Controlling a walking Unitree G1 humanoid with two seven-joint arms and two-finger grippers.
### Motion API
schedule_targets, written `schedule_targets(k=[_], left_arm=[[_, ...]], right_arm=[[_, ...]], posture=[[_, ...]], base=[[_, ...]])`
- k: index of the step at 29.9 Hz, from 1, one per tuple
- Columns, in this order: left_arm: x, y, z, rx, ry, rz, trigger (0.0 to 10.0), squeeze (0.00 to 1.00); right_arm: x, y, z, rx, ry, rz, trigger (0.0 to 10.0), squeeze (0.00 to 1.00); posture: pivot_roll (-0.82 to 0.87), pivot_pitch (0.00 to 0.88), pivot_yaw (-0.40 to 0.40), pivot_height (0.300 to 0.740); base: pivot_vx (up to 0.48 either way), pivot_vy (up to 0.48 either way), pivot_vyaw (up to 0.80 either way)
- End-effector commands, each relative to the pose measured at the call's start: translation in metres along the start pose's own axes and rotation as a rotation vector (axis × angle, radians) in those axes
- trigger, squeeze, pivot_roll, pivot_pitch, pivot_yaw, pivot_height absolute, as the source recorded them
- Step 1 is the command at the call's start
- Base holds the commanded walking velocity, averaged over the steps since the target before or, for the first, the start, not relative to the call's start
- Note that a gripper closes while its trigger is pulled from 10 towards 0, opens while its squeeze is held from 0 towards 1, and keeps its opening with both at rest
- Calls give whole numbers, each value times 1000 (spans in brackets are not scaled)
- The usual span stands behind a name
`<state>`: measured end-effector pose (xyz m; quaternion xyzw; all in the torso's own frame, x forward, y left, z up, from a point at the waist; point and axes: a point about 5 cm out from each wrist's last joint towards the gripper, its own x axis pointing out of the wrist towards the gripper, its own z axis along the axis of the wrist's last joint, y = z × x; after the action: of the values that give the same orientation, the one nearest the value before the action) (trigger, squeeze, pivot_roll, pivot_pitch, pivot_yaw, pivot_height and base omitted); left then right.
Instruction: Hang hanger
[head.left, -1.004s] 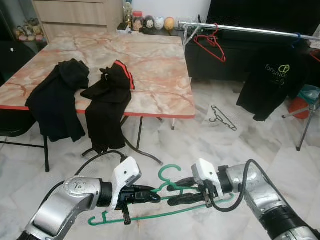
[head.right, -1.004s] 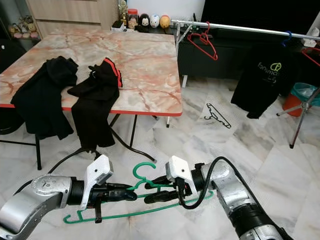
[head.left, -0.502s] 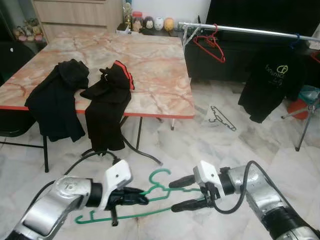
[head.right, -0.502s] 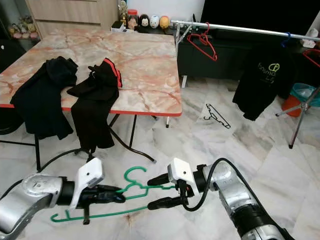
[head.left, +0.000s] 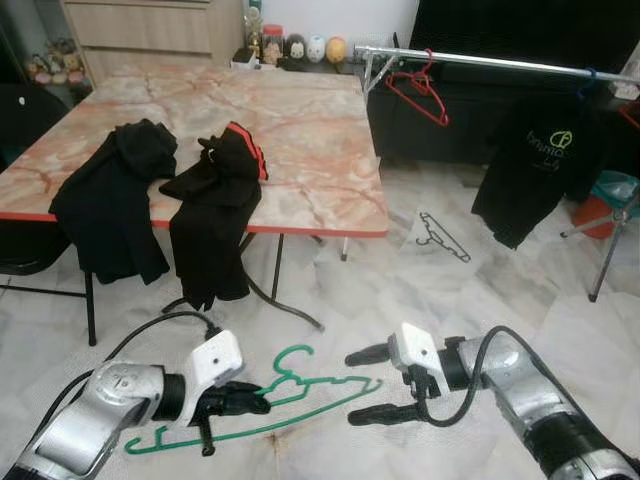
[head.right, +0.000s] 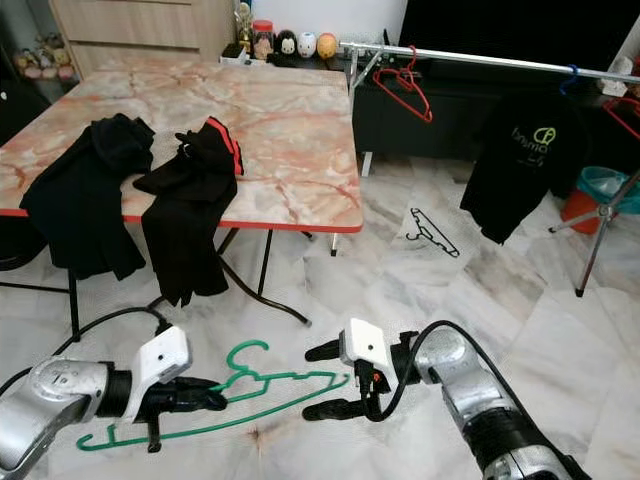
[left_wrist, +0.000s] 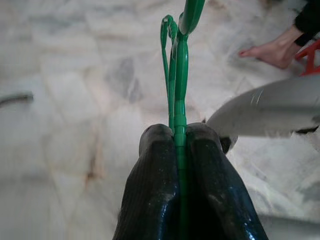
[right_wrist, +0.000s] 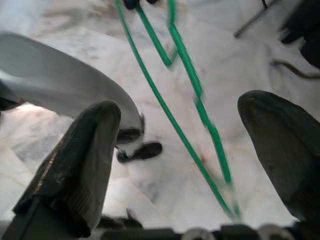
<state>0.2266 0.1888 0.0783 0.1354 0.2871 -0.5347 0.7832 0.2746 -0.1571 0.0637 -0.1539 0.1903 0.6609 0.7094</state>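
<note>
Hanger (head.left: 290, 400), green and thin, is pinched in my left gripper (head.left: 245, 400), high over the marble floor (head.left: 330, 290) in front of the table (head.left: 320, 150). My left fingers (left_wrist: 160, 200) are closed tight on one of its bars, with the hook end curling up toward the table and the long bottom bar trailing out below my left arm. My right gripper (head.left: 368, 385) sits just beside the hanger's far tip, on the side away from my left gripper, with its two black fingers (right_wrist: 85, 160) spread wide and touching nothing; the green wire runs between them without contact.

On the table, near its front edge, two black garments (head.left: 215, 200) lie draped with their lower parts hanging over the side. Beyond the table's right corner a clothes rail (head.left: 500, 62) carries a red hanger (head.left: 420, 90) and a black T-shirt (head.left: 535, 165). A small dark hanger (head.left: 443, 236) lies on the floor between the table and the T-shirt. A row of small figurines (head.left: 300, 47) stands behind the table's far edge.
</note>
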Motion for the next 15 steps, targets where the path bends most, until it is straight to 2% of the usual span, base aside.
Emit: schedule_targets(k=[1,4,5,6,7,9,10,11,13,15], left_arm=[[-7,4,-17,-26,37,38,0,0],[-9,5,-27,-57,41,57,0,0],[-10,5,-31,-78,35,71,0,0],[-11,6,-36,-92,29,94,0,0],[-12,8,-44,-126,24,142,0,0],[-12,9,-48,-136,23,163,0,0],[-10,16,-57,-137,21,268,8392,0],[-10,21,-63,-148,27,345,10000,0],[-9,29,-76,-173,53,497,10000,0],[-9,32,-89,-255,55,596,10000,0]], right_arm=[[-5,-1,-11,13,54,-51,10000,1000],[-6,0,-20,28,88,-79,10000,1000],[-7,1,-26,46,108,-106,10000,800],[-8,1,-33,69,131,-136,10000,467],[-10,3,-48,103,192,-207,10000,0],[-11,3,-54,123,215,-238,10000,0],[-10,4,-66,145,265,-335,10000,0],[-10,4,-73,180,288,-403,10000,0],[-10,6,-84,246,316,-528,10000,0],[-9,7,-92,287,322,-642,10000,0]], posture=[[67,0,-75,736],[65,0,-75,736],[66,0,-76,736],[68,0,-77,736],[68,0,-77,736],[67,0,-78,736],[70,0,-81,736],[70,0,-81,736],[71,0,-80,736],[68,0,-77,736]], base=[[0,0,0],[0,0,0],[0,0,0],[0,0,0],[0,0,0],[0,0,0],[0,0,0],[0,0,0],[0,0,0],[0,0,0]])
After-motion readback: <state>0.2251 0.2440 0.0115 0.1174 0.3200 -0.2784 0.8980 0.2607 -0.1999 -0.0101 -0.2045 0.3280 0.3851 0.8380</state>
